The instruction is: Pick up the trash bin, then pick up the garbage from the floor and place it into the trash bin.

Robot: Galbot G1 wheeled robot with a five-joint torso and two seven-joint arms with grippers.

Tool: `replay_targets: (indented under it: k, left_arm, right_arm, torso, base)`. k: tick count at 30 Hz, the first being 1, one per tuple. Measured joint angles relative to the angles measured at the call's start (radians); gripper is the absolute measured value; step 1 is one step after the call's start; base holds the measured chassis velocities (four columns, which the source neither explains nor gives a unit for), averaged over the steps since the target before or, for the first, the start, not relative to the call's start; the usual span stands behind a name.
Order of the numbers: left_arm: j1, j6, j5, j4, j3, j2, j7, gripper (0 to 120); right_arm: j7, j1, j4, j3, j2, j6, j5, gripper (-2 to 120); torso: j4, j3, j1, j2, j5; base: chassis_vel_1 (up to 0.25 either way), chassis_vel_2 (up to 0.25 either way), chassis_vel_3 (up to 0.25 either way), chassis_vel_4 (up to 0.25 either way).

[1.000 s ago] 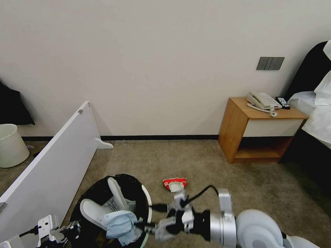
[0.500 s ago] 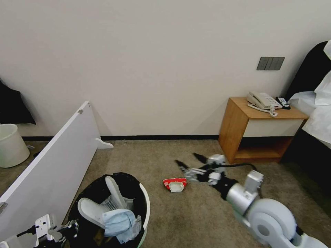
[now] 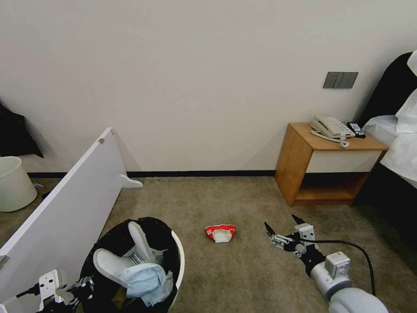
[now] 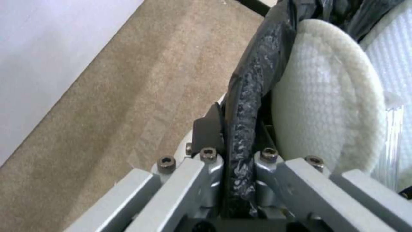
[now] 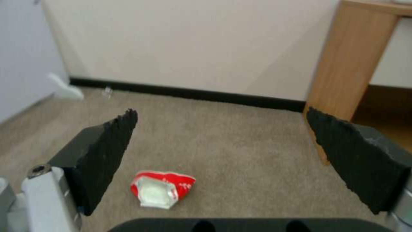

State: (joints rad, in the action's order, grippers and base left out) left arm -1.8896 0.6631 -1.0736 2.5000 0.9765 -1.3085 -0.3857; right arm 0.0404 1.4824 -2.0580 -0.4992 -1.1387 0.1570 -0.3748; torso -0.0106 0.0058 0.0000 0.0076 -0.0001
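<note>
Trash bin (image 3: 176, 265) low on the left in the head view, white with a black bag (image 3: 150, 226) inside, held up off the floor (image 3: 243, 278). Inside the bin: two white slippers (image 3: 110, 265) and a pale-blue wad (image 3: 145, 280) on top. Left end effector (image 3: 65, 293) at the near left side of the bin, pinched tight on its bag-covered rim. Seen close in the left wrist view: left end effector (image 4: 238, 161) with both fingers (image 4: 206, 164) pressed on the black bag (image 4: 251, 96), a slipper (image 4: 328, 106) just beside them.

Red-white packet (image 3: 220, 232) flat on the floor, just right of the bin, not touching it. Right end effector (image 3: 282, 226) to the right of the packet, well above the floor, fingers spread wide, holding nothing. In the right wrist view, packet (image 5: 161, 190) on the carpet nearer the one black finger (image 5: 105, 154) than the other.

Farther out: a white board (image 3: 65, 208) leaning on the left, a plain white bucket (image 3: 15, 182) by the wall, a wooden bedside table (image 3: 330, 167) with a phone (image 3: 332, 127) on top.
</note>
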Motion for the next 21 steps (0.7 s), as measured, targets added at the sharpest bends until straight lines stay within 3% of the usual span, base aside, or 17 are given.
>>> replay_targets:
  k: [5,21]
  left_arm:
    - [0.002,-0.001,0.004,0.0,0.003,-0.001,0.001,2]
    - [0.006,-0.005,0.026,0.0,-0.003,-0.006,0.01,2]
  right_arm:
    - [0.003,0.057,0.048,0.01,-0.019,-0.114,0.036,100]
    - [0.01,0.151,0.106,0.021,-0.068,-0.185,0.144,100]
  torso:
    - [-0.0002,0.0,0.0,0.0,-0.0001]
    - [-0.0002,0.0,0.0,0.0,0.0]
  base:
    - [0.0,0.0,0.0,0.0]
    - [0.0,0.0,0.0,0.0]
